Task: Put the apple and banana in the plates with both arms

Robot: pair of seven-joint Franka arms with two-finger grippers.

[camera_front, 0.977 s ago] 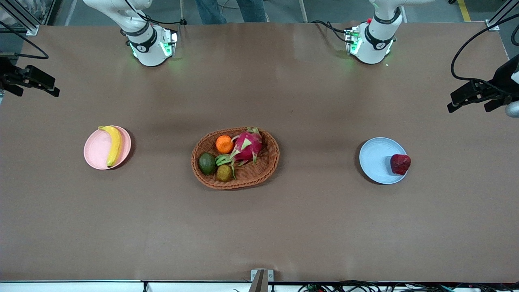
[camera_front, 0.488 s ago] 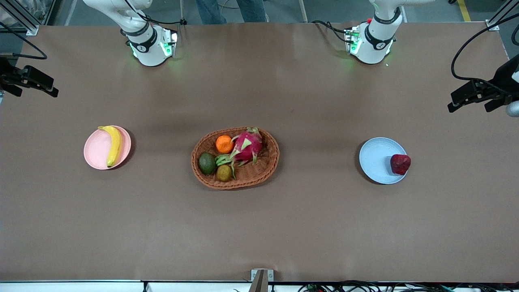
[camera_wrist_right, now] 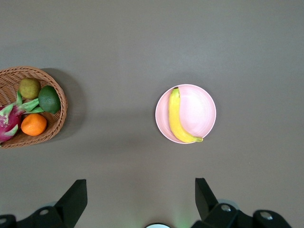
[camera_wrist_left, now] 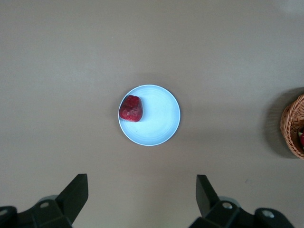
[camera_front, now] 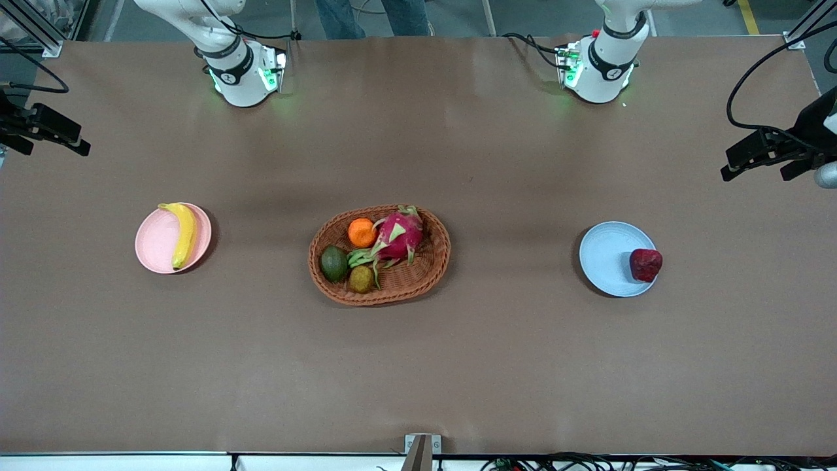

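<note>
Basket (camera_front: 380,255) mid-table between two plates; banana (camera_front: 182,233) on right-arm-end plate (camera_front: 154,245), apple (camera_front: 645,265) at 4 o'clock on left-arm-end plate (camera_front: 606,255).

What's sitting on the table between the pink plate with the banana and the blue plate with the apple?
In the front view, a wicker basket lies between the pink plate and the blue plate, holding a dragon fruit, orange and two greenish fruits.

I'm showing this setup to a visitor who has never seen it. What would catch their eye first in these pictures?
Probably the wicker basket in the middle of the table, with its bright pink dragon fruit among smaller fruit. Next come the two plates: the yellow banana lies across the pink plate toward the right arm's end, and the dark red apple sits at the edge of the blue plate toward the left arm's end.
</note>
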